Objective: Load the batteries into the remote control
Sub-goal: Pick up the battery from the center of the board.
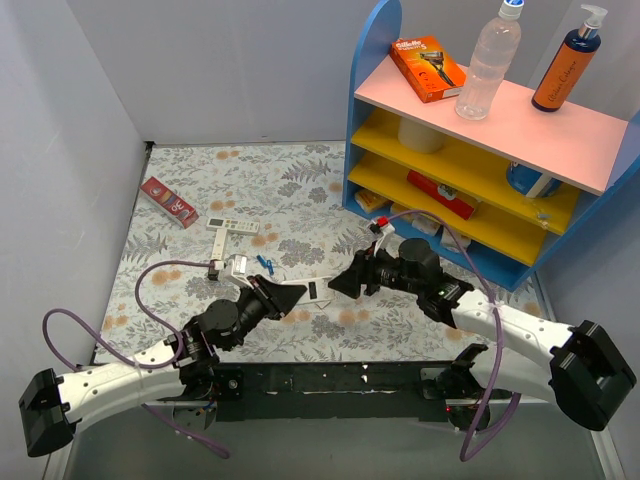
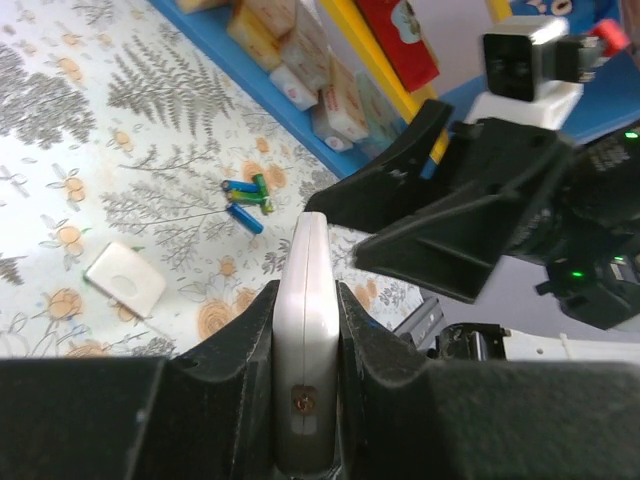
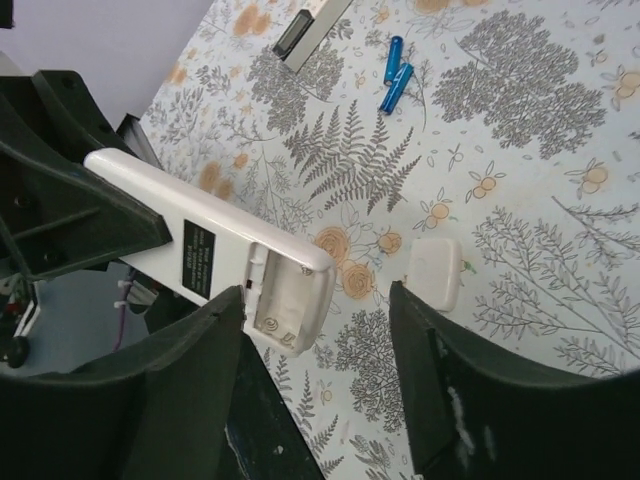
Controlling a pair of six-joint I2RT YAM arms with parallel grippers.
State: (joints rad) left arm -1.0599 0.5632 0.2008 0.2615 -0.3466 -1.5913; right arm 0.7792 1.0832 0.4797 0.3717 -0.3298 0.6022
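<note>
My left gripper (image 1: 285,293) is shut on the white remote control (image 1: 313,290) and holds it edge-up above the table; in the left wrist view the gripper (image 2: 305,300) clamps the remote (image 2: 305,260) between both fingers. In the right wrist view the remote (image 3: 200,235) shows its plain back, and its open battery recess (image 3: 285,300) is empty. My right gripper (image 1: 340,283) is open and empty, its jaws (image 3: 315,300) either side of the remote's recess end. Two blue batteries (image 3: 395,72) lie on the cloth (image 1: 262,263). Blue and green batteries (image 2: 247,195) lie near the shelf.
A small white cover (image 3: 435,272) lies on the floral cloth, also in the left wrist view (image 2: 125,280). A blue and yellow shelf (image 1: 480,200) stands at the back right. A thinner white remote (image 1: 230,228) and a red box (image 1: 168,200) lie at the back left.
</note>
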